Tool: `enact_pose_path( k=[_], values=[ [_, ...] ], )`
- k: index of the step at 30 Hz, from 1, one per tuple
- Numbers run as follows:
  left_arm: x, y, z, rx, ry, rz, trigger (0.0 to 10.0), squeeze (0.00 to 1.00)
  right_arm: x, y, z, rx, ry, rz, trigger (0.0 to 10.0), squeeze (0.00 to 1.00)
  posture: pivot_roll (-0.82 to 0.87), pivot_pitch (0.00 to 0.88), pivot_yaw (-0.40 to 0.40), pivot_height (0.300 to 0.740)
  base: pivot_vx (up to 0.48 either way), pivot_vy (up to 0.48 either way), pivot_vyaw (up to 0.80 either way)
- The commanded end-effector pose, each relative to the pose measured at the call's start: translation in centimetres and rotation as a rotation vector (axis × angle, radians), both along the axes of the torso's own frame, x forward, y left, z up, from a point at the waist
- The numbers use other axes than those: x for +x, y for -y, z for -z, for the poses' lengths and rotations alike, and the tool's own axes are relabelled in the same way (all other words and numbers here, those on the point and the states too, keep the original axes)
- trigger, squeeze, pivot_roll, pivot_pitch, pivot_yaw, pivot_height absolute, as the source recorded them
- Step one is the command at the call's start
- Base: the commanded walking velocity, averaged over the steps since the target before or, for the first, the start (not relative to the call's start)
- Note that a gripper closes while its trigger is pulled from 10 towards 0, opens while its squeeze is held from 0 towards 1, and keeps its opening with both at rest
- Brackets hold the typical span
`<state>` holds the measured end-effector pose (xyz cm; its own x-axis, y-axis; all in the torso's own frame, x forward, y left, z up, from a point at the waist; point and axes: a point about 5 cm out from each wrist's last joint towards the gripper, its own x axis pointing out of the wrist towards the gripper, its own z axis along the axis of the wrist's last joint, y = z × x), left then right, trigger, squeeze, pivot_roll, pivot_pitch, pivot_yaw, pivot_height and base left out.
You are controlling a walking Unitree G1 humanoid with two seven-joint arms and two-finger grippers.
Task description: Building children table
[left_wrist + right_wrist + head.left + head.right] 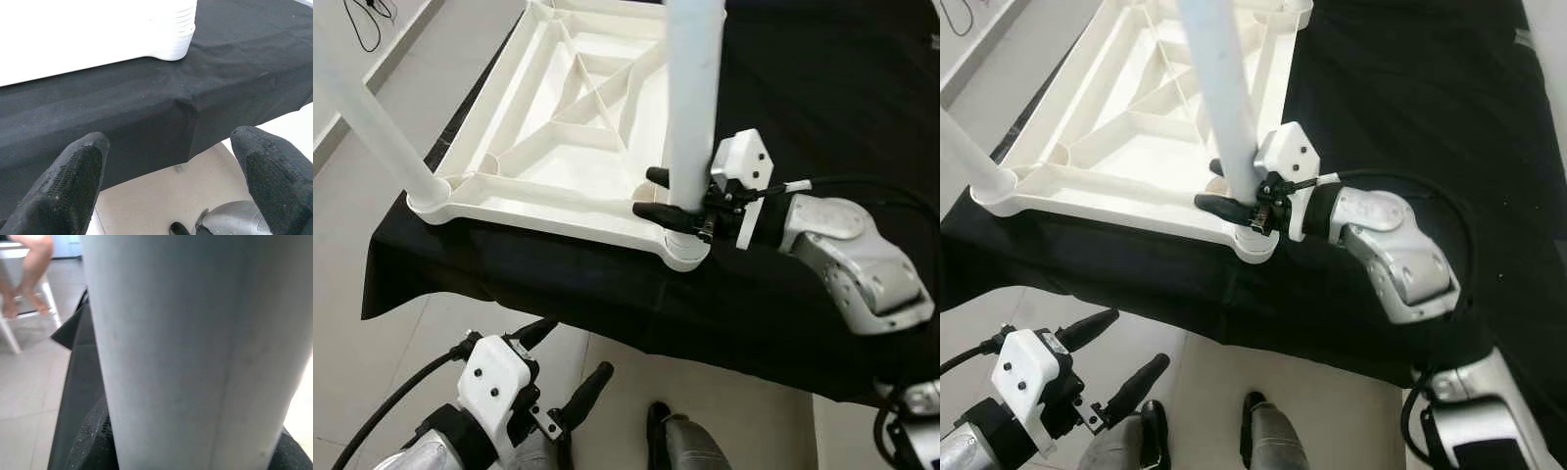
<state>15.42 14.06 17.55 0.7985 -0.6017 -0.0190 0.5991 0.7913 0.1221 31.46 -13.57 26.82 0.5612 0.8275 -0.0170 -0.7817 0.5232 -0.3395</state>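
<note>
A white plastic children's tabletop [570, 117] lies upside down on a black cloth, its ribbed underside up. A pale table leg [690, 108] stands upright in the near right corner socket [683, 250]. My right gripper [658, 193] is shut on this leg just above the socket; the leg [195, 347] looms close in the right wrist view. Another leg [372, 122] stands in the near left corner. My left gripper [570, 360] is held open out past the table's front edge, its fingertips [73, 181] apart, holding nothing.
The black cloth [803, 88] covers the work table and drapes over its front edge [161, 127]. Pale tiled floor [372, 323] lies to the left and below. A person's feet [1263, 431] stand near the front edge. A person's bare legs [29, 269] by a white chair show far off.
</note>
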Motion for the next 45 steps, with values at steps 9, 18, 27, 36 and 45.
enact_pose_path(
  k=[9,18,27,36,45],
  values=[
    [-0.2,-0.2,0.7,0.012,-0.034,0.002,10.0,0.0,-1.1,1.5,5.1,0.139,-0.2,0.355,10.0,0.0,-0.05,0.351,-0.007,0.74,0.0,0.0,0.0],
    [-0.1,-0.4,0.8,0.016,-0.034,0.012,10.0,0.0,-3.4,0.6,6.2,0.189,-0.165,0.345,10.0,0.0,-0.05,0.353,0.005,0.74,0.0,0.0,0.0],
    [0.0,-0.5,0.7,0.025,-0.03,0.016,10.0,0.0,-4.0,1.9,6.6,0.237,-0.1,0.372,10.0,0.0,-0.04,0.355,0.013,0.74,0.0,0.0,0.0],
    [0.1,-0.5,0.7,0.035,-0.026,0.033,10.0,0.0,-5.0,1.6,6.9,0.179,-0.064,0.381,10.0,0.0,-0.04,0.354,0.026,0.74,0.0,0.0,0.0],
    [0.4,-0.5,0.6,0.034,-0.015,0.034,10.0,0.0,-5.3,3.2,8.4,0.031,-0.073,0.717,10.0,0.0,-0.05,0.354,0.034,0.74,0.0,0.0,0.0]
  ],
)
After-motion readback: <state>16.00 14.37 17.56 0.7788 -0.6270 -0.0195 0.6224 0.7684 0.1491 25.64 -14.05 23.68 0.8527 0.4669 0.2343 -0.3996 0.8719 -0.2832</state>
